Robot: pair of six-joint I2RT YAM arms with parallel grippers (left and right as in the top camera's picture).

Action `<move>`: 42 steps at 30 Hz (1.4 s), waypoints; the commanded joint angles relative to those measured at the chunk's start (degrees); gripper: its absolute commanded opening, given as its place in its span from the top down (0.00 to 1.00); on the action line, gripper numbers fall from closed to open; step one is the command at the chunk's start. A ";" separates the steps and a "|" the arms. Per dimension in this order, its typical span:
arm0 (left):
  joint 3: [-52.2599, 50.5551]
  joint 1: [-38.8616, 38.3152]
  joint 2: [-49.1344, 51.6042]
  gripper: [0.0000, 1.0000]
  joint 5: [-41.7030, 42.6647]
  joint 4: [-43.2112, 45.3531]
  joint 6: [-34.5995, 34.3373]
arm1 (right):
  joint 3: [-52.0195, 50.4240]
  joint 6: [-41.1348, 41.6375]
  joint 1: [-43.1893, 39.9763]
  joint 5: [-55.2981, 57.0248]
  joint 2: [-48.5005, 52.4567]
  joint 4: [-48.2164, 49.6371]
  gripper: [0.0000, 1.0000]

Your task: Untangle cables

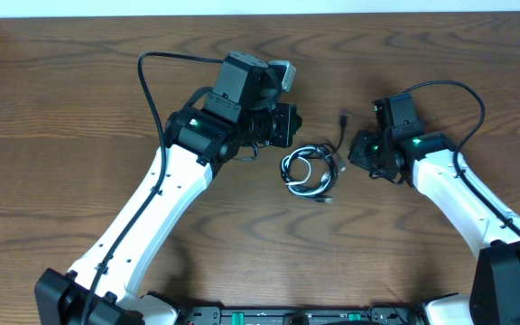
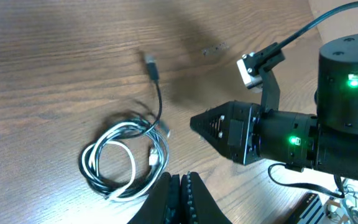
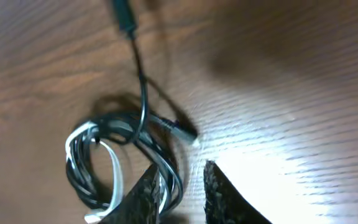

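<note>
The cables (image 1: 310,171) lie as one small coil of black and white cords at the table's middle, with a black plug end (image 1: 344,118) trailing toward the back. The coil also shows in the left wrist view (image 2: 124,158) and the right wrist view (image 3: 117,158). My left gripper (image 2: 180,182) is shut and empty, just right of the coil in its own view. My right gripper (image 3: 182,180) is open, hovering at the coil's right edge, one finger over the loops and the other over bare wood. Nothing is held.
The wooden table (image 1: 61,108) spreads around the coil. The two arm heads flank the coil, left (image 1: 242,108) and right (image 1: 391,144). In the left wrist view the right arm (image 2: 291,137) sits close on the right.
</note>
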 commanded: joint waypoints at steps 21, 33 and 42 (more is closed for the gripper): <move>0.24 2.27 28.68 0.83 -1.36 -7.39 -2.45 | 0.07 -6.78 -1.42 1.84 -0.26 -4.35 0.33; 0.24 2.43 32.20 0.64 2.01 -4.13 -0.63 | 0.04 -7.19 -1.27 1.44 -0.26 -4.74 0.28; 0.20 2.43 32.46 0.56 2.03 -1.29 0.39 | 0.04 -7.19 -1.27 1.38 -0.26 -4.98 0.27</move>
